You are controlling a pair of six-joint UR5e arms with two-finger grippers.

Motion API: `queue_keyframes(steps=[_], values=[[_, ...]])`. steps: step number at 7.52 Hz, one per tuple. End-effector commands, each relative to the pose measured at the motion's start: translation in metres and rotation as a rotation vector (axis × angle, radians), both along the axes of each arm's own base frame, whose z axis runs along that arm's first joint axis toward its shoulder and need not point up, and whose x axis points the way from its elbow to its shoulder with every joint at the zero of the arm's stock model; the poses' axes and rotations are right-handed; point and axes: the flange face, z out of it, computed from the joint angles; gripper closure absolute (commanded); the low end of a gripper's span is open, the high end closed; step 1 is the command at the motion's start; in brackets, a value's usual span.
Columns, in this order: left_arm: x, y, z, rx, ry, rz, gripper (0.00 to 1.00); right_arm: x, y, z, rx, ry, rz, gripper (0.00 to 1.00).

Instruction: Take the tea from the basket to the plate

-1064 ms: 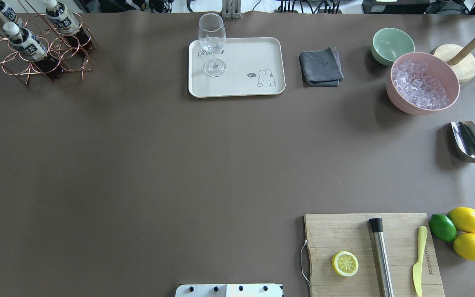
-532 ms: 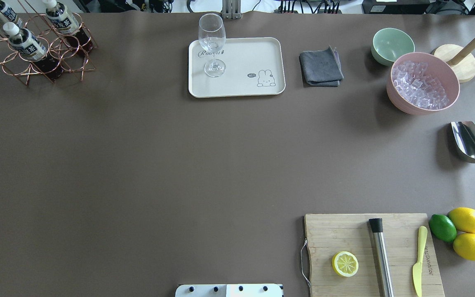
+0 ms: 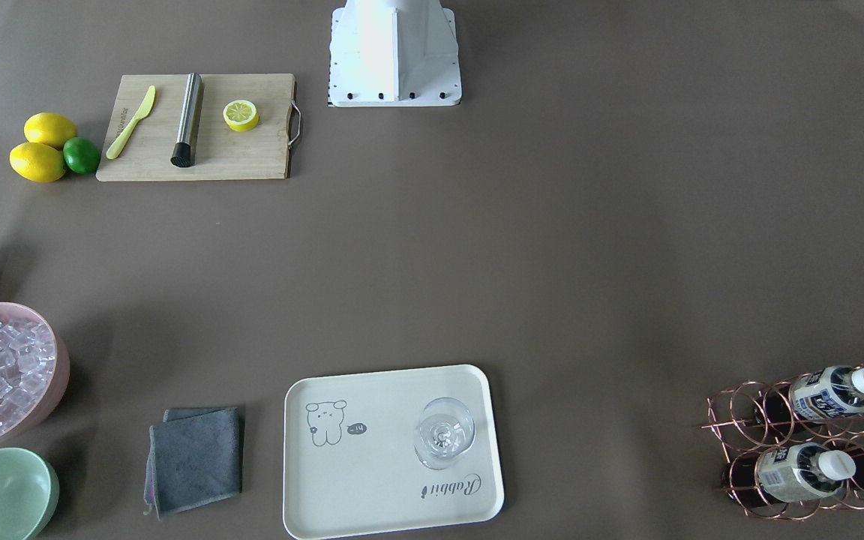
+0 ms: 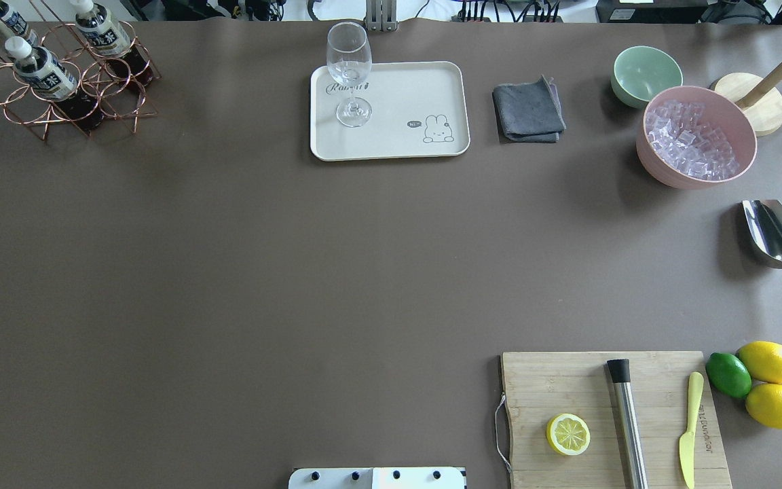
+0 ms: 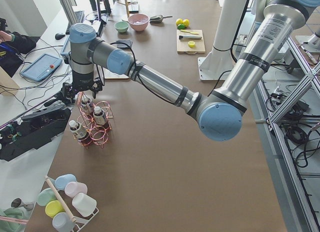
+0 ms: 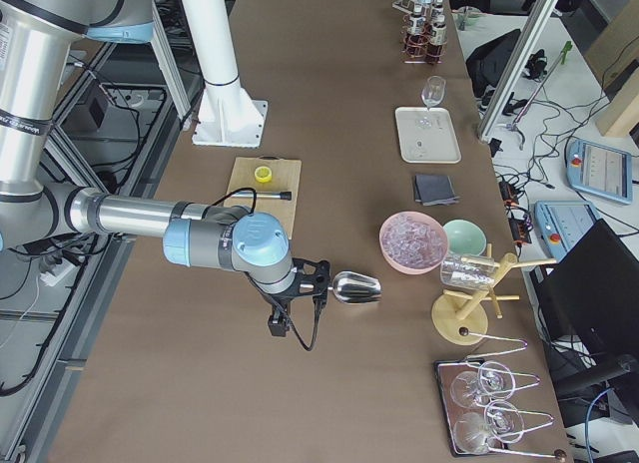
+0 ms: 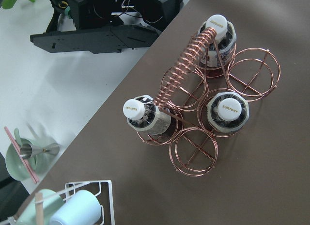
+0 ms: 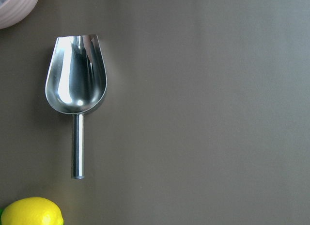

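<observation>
All three tea bottles [image 7: 227, 111] stand upright in cells of the basket [image 7: 196, 152], well apart from the plate [image 4: 398, 129], where a wine glass [image 4: 349, 68] stands. The left gripper [image 5: 81, 92] hangs seemingly just above the basket and the right gripper [image 6: 318, 280] hovers beside the steel scoop [image 6: 356, 286]; both are spread open.
</observation>
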Motion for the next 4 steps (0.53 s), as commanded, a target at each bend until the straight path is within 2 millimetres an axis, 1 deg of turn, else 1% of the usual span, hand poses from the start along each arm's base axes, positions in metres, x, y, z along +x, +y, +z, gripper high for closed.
queue_keyframes(steps=[1,2,3,4], values=[[0.048,-0.061,-0.052,0.161,-0.032,0.235,0.02,-0.002,0.001,-0.024,0.038,0.001,-0.001,0.00],[0.085,-0.061,-0.055,0.193,-0.030,0.286,0.02,-0.005,-0.008,-0.030,0.051,0.008,-0.010,0.00],[0.098,-0.062,-0.055,0.203,-0.029,0.313,0.02,-0.009,-0.011,-0.030,0.053,0.009,-0.021,0.00],[0.104,-0.074,-0.043,0.197,-0.017,0.368,0.02,-0.020,-0.027,-0.038,0.074,0.024,-0.057,0.00]])
